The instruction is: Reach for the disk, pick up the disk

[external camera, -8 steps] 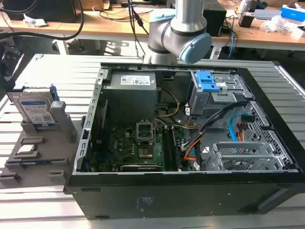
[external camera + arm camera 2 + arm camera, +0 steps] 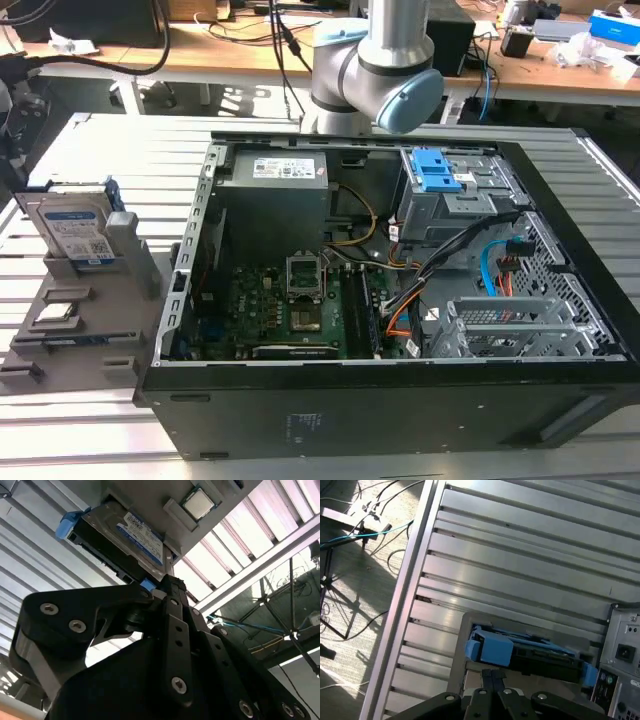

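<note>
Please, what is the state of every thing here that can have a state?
Disk: upright in the holder, not gripped.
Gripper: shut, empty, apart from the disk.
Case: lying on its side, open.
Chip: flat on the holder.
Bracket: fitted in the case.

Before me a black metal computer tower case lies on its side with the panel off. Inside it I see a green motherboard, a grey boxy power supply, a bright-blue plastic drive bracket on the grey drive cage, and a bundle of black, blue and orange cables. Just beside it, at the exterior view's left, a grey plastic holder carries a small flat square silver processor chip in a recess, all on a ribbed silver aluminium table with light wooden desks behind.
</note>
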Tool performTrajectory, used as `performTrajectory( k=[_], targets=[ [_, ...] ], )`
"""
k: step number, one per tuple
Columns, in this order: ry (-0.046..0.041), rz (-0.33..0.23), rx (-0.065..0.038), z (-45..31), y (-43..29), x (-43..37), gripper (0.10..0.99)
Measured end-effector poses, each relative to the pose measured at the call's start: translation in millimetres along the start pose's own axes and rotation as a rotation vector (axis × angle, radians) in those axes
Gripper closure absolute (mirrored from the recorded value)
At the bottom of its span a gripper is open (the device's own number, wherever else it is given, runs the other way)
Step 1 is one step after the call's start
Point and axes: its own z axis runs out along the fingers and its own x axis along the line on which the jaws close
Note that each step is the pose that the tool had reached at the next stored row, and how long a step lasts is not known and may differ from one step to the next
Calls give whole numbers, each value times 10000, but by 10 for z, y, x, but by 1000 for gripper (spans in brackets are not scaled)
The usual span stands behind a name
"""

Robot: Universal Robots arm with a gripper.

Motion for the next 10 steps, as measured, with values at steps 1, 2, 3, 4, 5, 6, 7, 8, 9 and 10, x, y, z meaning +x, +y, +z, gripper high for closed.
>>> performTrajectory(
  k=[1,2,3,4,5,6,7,8,9,10],
  targets=[
    [12,-309,0,0,0,0,980],
    [23,-610,-1,0,0,0,980],
    [34,-884,0,0,0,0,980],
    [43,-1136,0,0,0,0,980],
    [50,-1317,0,0,0,0,980],
    [58,-1512,0,0,0,0,980],
    [65,-1692,0,0,0,0,980],
    [77,-2014,1,0,0,0,980],
    [87,-2285,1,0,0,0,980],
    [101,-2661,0,0,0,0,980]
  ],
)
